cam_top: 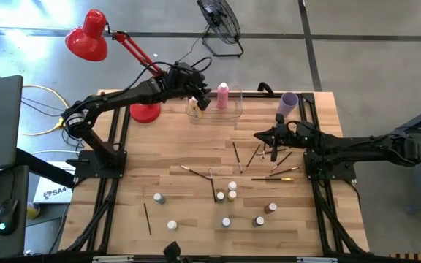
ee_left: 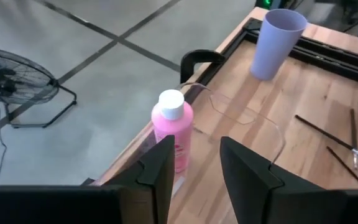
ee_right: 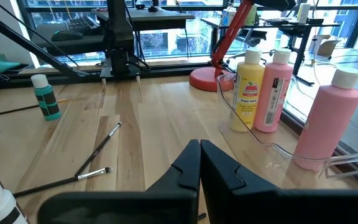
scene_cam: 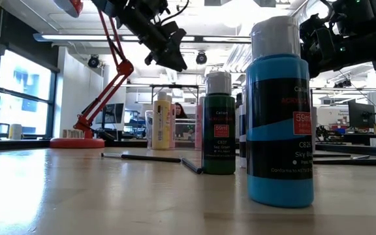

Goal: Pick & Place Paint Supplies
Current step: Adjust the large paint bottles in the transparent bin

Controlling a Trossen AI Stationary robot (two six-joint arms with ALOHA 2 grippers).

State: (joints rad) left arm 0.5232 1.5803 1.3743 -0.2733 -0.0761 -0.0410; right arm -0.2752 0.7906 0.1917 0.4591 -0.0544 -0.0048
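Observation:
A pink paint bottle (cam_top: 223, 95) (ee_left: 173, 130) stands upright in the clear bin (cam_top: 236, 109) at the table's far edge. The right wrist view shows a yellow bottle (ee_right: 247, 90) and a second pink bottle (ee_right: 272, 90) standing in the bin beside it. My left gripper (cam_top: 202, 102) (ee_left: 196, 149) hovers part shut above the bin's left end, with nothing between its fingers. My right gripper (cam_top: 263, 136) (ee_right: 199, 146) waits shut above the table's right half. Several tiny white-capped bottles (cam_top: 232, 186) stand on the near half, among them a blue one (scene_cam: 279, 111) and a green one (scene_cam: 219, 124). Thin paintbrushes (cam_top: 237, 157) lie flat.
A lilac cup (cam_top: 289, 104) (ee_left: 278, 40) stands at the far right, close to the bin. A red desk lamp (cam_top: 86, 36) has its base (cam_top: 145, 112) on the table's far left. More brushes (cam_top: 147, 218) (ee_right: 95, 152) lie across the middle and near left.

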